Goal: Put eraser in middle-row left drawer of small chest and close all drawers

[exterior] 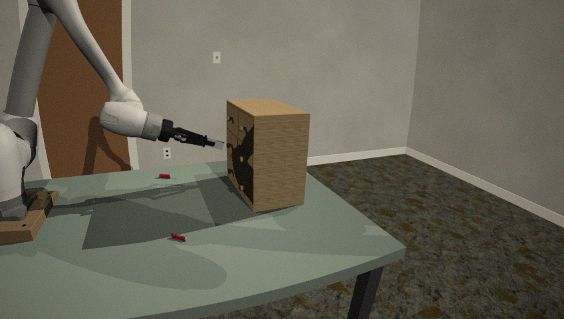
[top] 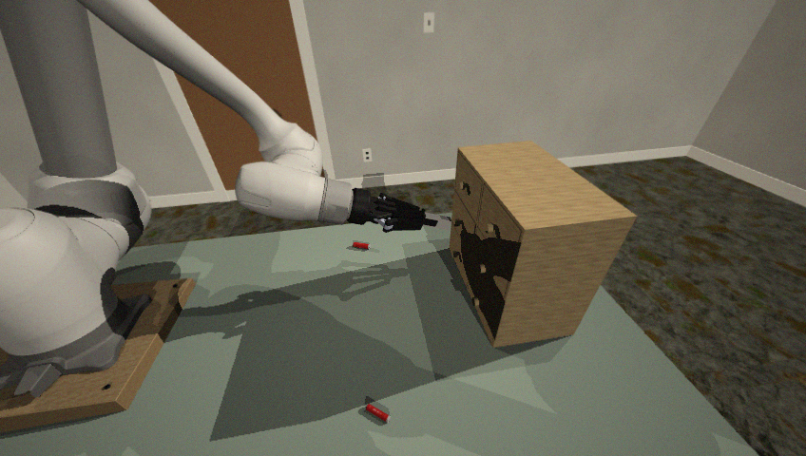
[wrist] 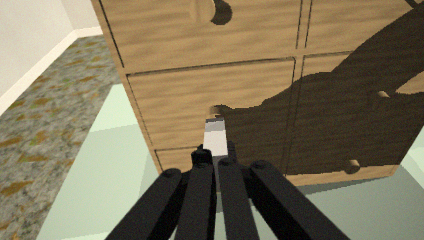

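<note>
The small wooden chest point(top: 571, 192) point(exterior: 281, 157) stands upright. Its left drawer of the middle row point(top: 465, 215) point(exterior: 232, 138) point(wrist: 170, 100) looks pushed in, flush with the front, as do the other drawers in view. My gripper point(top: 445, 218) point(exterior: 221, 145) point(wrist: 216, 132) is shut, with nothing seen between its pale fingertips. The tips point at that drawer's front, close before its round knob point(wrist: 215, 111). A small gap shows in the exterior view. No eraser shows in any view; the inside of the drawers is hidden.
Two red cylinders with pale ends lie on the table point(top: 316, 418) point(exterior: 130, 276): one point(top: 360, 245) point(exterior: 164, 176) at the back, one point(top: 377, 412) point(exterior: 178, 236) nearer the cameras. The top-left drawer's knob point(wrist: 201, 10) sticks out above the fingers. The chest stands near the table's far end.
</note>
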Available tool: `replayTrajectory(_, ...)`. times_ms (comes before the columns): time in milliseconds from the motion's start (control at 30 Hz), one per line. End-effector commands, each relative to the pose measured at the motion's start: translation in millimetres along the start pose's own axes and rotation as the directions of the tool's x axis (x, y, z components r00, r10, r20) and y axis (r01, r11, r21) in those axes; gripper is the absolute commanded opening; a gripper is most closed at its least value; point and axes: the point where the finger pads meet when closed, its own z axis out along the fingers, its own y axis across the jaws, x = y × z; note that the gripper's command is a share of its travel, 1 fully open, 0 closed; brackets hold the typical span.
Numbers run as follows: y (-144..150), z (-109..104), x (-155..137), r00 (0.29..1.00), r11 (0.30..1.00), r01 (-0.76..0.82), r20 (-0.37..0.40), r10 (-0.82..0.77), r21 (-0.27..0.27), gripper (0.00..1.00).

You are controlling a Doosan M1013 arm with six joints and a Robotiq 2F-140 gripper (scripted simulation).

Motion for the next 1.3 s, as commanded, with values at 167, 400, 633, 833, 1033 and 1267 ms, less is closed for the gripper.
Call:
replayTrajectory(167,0.0,-31.8,-11.6,1.000,1.000,0.000,0.000,0.000,0.000,0.00)
replayTrajectory(400,0.0,-37.4,-12.8,1.000,1.000,0.000,0.000,0.000,0.000,0.00)
replayTrajectory(633,0.0,-57.5,-12.2,1.000,1.000,0.000,0.000,0.000,0.000,0.00)
replayTrajectory(833,0.0,-85.3,-11.3,1.000,1.000,0.000,0.000,0.000,0.000,0.00)
replayTrajectory(1033,0.0,-89.2,-11.2,1.000,1.000,0.000,0.000,0.000,0.000,0.00)
replayTrajectory(1267,0.0,-89.4,-11.1,1.000,1.000,0.000,0.002,0.000,0.000,0.00)
